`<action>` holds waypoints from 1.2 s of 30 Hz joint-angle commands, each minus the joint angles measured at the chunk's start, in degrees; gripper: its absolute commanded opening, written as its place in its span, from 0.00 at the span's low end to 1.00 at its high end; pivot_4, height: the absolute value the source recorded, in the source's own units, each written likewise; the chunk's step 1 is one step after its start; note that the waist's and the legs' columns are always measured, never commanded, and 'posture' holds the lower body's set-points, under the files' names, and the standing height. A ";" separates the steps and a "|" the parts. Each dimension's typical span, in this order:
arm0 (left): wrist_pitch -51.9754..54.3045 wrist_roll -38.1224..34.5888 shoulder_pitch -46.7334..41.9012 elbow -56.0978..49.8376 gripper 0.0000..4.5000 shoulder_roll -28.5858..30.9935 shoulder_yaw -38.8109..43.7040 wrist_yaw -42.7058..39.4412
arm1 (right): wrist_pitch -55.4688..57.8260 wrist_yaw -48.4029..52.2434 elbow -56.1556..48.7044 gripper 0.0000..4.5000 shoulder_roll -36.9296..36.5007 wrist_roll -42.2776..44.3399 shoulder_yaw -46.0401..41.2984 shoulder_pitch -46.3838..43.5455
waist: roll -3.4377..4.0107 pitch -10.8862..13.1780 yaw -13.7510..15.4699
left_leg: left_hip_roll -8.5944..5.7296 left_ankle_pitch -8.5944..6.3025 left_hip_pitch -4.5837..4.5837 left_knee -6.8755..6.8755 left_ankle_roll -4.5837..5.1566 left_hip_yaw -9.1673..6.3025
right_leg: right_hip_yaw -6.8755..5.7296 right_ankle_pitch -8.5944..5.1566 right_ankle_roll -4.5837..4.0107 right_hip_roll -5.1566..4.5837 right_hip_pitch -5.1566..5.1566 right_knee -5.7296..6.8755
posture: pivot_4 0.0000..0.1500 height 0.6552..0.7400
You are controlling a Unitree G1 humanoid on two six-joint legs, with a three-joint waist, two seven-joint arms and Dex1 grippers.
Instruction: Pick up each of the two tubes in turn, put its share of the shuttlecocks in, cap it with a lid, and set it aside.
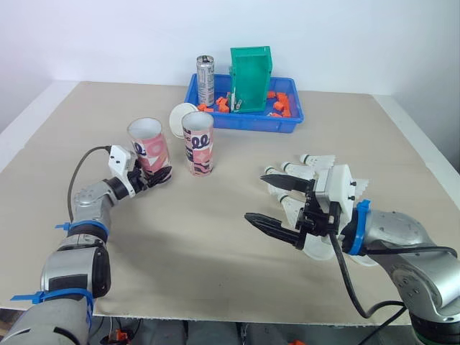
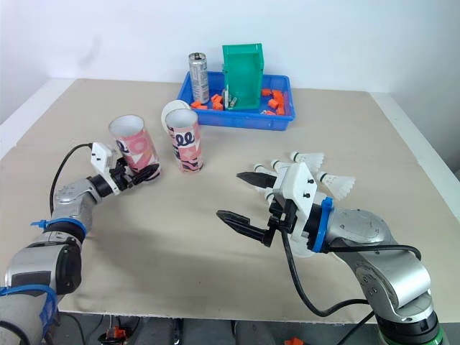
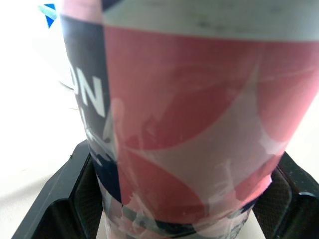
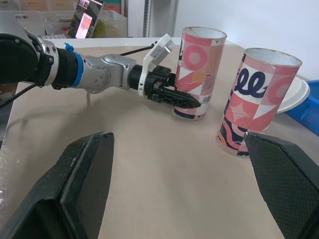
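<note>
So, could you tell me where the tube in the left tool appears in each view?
Left eye view: tube left of centre, in the left tool.
Right eye view: tube further left.
Left wrist view: tube close up.
Right wrist view: tube, left tool at its base.
Shared landmark: second tube beside it.

Free table (image 1: 208, 237) centrally (second tube (image 1: 198, 144) leftward)

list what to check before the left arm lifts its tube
1. left gripper closed on the base of the left tube: ok
2. left tube's mouth open: ok
3. second tube standing apart from it: ok
4. right gripper open and free, shuttlecocks lying loose beside it: ok
5. white lid on the table behind the second tube: ok
6. grip firm enough to lift: cannot tell
</note>
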 commanded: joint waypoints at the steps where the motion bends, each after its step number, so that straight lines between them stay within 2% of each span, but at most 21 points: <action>1: -0.86 -0.49 0.37 -1.55 0.82 1.23 1.04 -0.67 | -1.37 0.21 -0.72 1.00 -0.39 0.07 -1.16 -0.76 | 0.00 0.00 0.00 | 0.00 0.00 0.00 0.00 0.00 0.00 | 0.00 0.00 0.00 0.00 0.00 0.00 | 1.00 0.95; 5: 0.40 -0.87 0.91 -2.88 0.82 1.68 0.47 -4.37 | -1.40 0.17 -0.63 1.00 -0.41 0.13 -0.92 -0.91 | 0.00 0.00 0.00 | 0.00 0.00 0.00 0.01 0.00 0.00 | 0.00 0.00 0.00 0.00 0.01 0.00 | 1.00 0.95; 10: 6.21 -2.02 0.92 -9.91 0.82 5.06 -1.22 -15.80 | 0.24 -0.53 -1.36 1.00 -0.52 2.49 -2.42 0.42 | -0.01 0.00 -0.02 | 0.01 0.00 0.00 -0.01 0.00 -0.01 | -0.01 -0.01 -0.02 0.02 -0.01 0.00 | 1.00 0.95; 15: 20.50 -2.87 4.04 -26.51 0.82 11.21 -6.97 -28.80 | 1.90 -2.40 -2.98 1.00 0.04 4.13 -3.22 7.99 | -0.01 0.00 -0.09 | 0.03 0.00 -0.02 -0.05 0.00 -0.09 | -0.06 -0.08 -0.11 0.02 0.01 0.03 | 1.00 0.95; 17: 23.87 -2.82 6.71 -32.28 0.82 14.07 -9.64 -31.36 | 2.23 -2.69 -3.49 1.00 -0.51 4.50 -4.38 10.37 | 0.03 -0.02 -0.09 | 0.03 0.00 0.00 -0.07 0.00 -0.08 | -0.06 -0.12 -0.12 0.01 0.02 0.03 | 1.00 0.95; 23: 30.84 -8.33 14.10 -49.29 0.82 26.21 -21.89 -31.77 | 5.12 -4.90 -9.45 1.00 -2.86 11.54 -13.08 18.68 | -0.01 0.01 -0.09 | 0.16 0.00 0.06 -0.05 0.00 -0.13 | -0.19 -0.27 -0.39 0.03 -0.03 0.24 | 1.00 0.95; 27: 32.81 -11.51 15.55 -56.47 0.82 31.61 -27.99 -31.77 | 6.19 -6.26 -14.10 1.00 -3.58 14.24 -16.61 26.93 | -0.01 0.01 0.07 | 0.18 0.08 0.09 -0.02 0.09 -0.12 | -0.41 -0.44 -0.62 -0.09 0.03 0.38 | 1.00 0.95; 36: 33.47 -15.22 12.85 -59.67 0.82 34.81 -34.71 -31.77 | 3.57 -9.54 -14.57 1.00 -0.41 10.78 -16.32 37.19 | -0.02 -0.01 0.01 | 0.18 0.12 0.13 0.12 0.15 -0.01 | -0.48 -0.40 -0.65 -0.20 0.06 0.39 | 1.00 0.95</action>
